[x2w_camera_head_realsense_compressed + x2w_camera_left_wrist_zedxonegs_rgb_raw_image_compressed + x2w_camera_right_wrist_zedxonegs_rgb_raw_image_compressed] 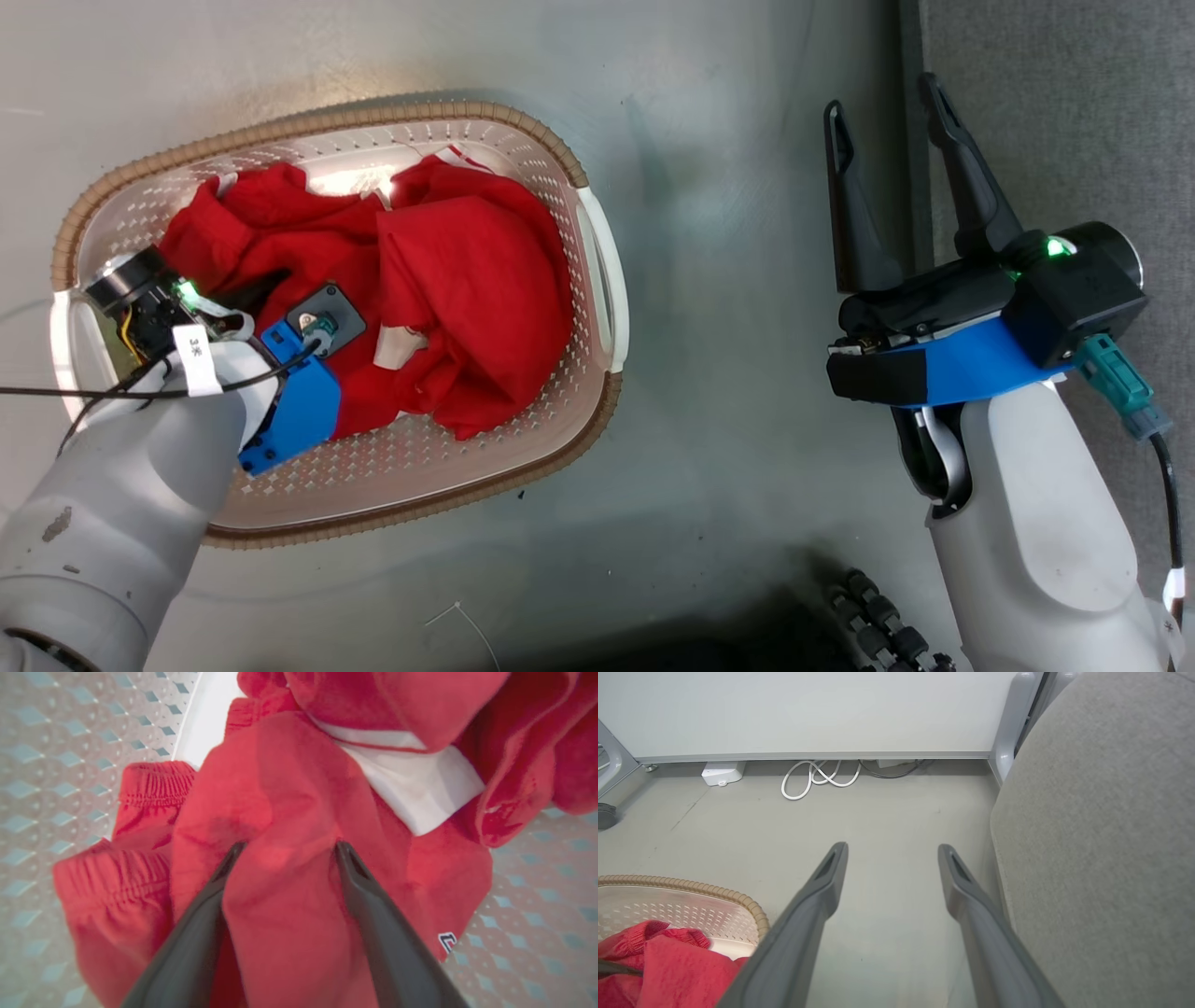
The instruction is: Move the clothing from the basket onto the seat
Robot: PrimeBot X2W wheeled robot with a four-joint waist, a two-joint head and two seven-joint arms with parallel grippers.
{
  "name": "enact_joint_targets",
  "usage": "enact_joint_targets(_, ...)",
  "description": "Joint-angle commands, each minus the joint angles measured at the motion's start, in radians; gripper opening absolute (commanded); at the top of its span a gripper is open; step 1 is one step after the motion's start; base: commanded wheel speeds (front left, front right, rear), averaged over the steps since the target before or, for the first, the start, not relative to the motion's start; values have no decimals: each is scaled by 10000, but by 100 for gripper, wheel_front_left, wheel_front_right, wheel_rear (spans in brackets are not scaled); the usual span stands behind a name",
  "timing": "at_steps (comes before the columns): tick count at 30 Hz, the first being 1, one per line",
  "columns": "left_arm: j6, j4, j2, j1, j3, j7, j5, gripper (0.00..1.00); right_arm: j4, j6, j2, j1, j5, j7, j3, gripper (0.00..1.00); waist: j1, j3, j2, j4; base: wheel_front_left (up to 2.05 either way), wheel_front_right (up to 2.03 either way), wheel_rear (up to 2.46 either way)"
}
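Observation:
The red clothing (pixel 448 280) lies heaped in the cream perforated basket (pixel 597 280) on the floor. My left arm reaches down into the basket's left part. In the left wrist view my left gripper (pixel 288 848) is open, its two fingers pressed into the clothing (pixel 289 788) with a fold of red cloth bulging between them. White trim (pixel 416 793) shows on the cloth, and the basket wall (pixel 46 742) is at the left. My right gripper (pixel 887 103) hangs open and holds nothing, above the floor between the basket and the grey seat (pixel 1055 112), close to the seat's edge (pixel 1101 835).
A coiled white cable (pixel 817 779) and a small white box (pixel 721 772) lie by the far wall. A pale post (pixel 1011 718) stands beside the seat. A dark ribbed part (pixel 887 625) shows at the bottom of the head view. Grey floor (pixel 728 420) separates basket and seat.

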Motion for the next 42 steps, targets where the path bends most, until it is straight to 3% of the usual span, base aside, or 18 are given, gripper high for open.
enact_joint_targets(1, 12, 71, 99, -196, -89, 171, 42, 9, -62, -7, -2, -92, 20, -56, -35, 100, -2, 98, 0, 8, 0, 0, 0)
enact_joint_targets(2, 12, 86, 96, -216, -135, 193, 56, 0, -67, -7, -2, -76, 28, -56, -35, 100, -2, 110, 0, 2, 0, 0, 0)
enact_joint_targets(12, 47, 154, -78, 42, -261, 196, -133, 0, 65, -7, -2, 122, 58, -58, -252, 100, -2, -316, 0, 36, 0, 0, 0)
enact_joint_targets(28, 15, -450, -1083, 1849, 253, -1193, -1551, 0, 613, -7, -5, 1600, -367, -56, -853, 100, -2, -3716, 0, 908, 0, 0, 0)
enact_joint_targets(42, 518, -4217, -437, 3830, 2288, -1215, -2790, 0, 1140, -7, -5, 3305, -333, -56, -894, 100, -2, -6879, 0, 1652, 0, 0, 0)
